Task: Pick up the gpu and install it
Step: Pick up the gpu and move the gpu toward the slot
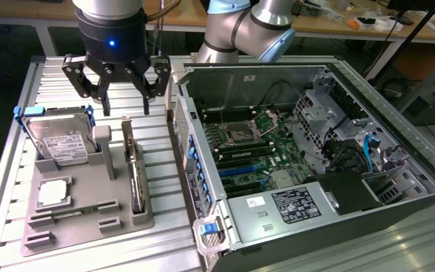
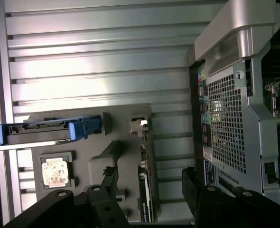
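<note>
Found the black multi-link claw [image 1: 124,107] hanging over the far end of a grey moulded parts tray [image 1: 89,224].

Located the gpu [image 1: 135,175], a thin flat card with a silver end bracket, standing on its long edge in a slot along the tray's case-side border, below the claw.

Noted a boxy silver hard drive [image 1: 60,141] with a white label, held in a blue-trimmed carrier and propped in the same tray on the exterior view's left of the card. Noted a grey upright post [image 1: 102,147] between the two. Noted a small square silver processor [image 1: 54,193] lying flat in a recess of the tray, clear of the card.

Recorded an open black-and-silver computer case [image 1: 316,141] lying on its side just beside the tray on the exterior view's right, with a green motherboard [image 1: 255,153] exposed inside and a perforated wall facing the card.

Found only a narrow bare strip of ribbed aluminium worktop [image 1: 161,170] between tray and case, and wider bare room beyond the tray's far end. Saw open air along the card's top edge.

Confirmed the claw spread wide, gripping nothing, touching nothing, fingertips apart from the card.
</note>
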Action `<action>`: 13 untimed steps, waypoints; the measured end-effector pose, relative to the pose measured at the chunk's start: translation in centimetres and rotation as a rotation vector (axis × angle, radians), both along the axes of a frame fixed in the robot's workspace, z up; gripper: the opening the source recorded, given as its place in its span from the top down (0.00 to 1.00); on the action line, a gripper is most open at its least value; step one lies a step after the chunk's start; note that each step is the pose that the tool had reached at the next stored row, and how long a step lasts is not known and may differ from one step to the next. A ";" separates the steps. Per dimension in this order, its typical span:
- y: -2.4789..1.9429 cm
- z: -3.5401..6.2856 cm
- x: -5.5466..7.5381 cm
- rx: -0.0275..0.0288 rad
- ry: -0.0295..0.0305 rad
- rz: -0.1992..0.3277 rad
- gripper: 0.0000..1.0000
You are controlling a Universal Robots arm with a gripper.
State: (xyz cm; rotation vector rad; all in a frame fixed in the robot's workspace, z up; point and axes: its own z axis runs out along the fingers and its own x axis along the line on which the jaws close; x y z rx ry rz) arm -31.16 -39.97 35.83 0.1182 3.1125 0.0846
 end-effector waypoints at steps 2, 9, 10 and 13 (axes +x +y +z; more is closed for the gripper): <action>0.00 -0.08 0.0 0.0000 0.0000 0.000 0.34; -0.13 -0.38 0.0 0.0000 0.0000 0.000 0.34; -0.20 -0.42 0.0 0.0000 0.0000 0.000 0.34; -0.46 -0.52 0.0 0.0000 0.0000 0.000 0.34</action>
